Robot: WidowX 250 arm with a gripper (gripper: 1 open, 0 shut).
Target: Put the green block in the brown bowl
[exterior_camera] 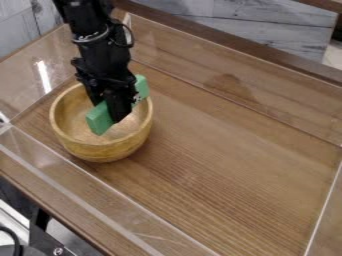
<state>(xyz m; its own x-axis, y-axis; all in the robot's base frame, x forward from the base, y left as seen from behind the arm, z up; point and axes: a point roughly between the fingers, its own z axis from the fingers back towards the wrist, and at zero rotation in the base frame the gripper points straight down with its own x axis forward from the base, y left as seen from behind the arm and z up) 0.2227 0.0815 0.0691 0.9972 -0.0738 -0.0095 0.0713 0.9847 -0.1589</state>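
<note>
On a wooden table (227, 160) by a whitewashed plank wall (254, 25), the gripper (115, 103) clasps the green block (104, 113) over the brown bowl (80, 138).

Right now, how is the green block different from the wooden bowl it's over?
The green block is a flat, straight-edged bar of plain matte green; the wooden bowl is round, thick-walled and light brown with visible grain. The block is tilted on end and clamped in the gripper; the bowl sits flat on the table, untouched by the gripper. The block is the narrower of the two. Its lower end reaches down into the bowl's hollow.
</note>
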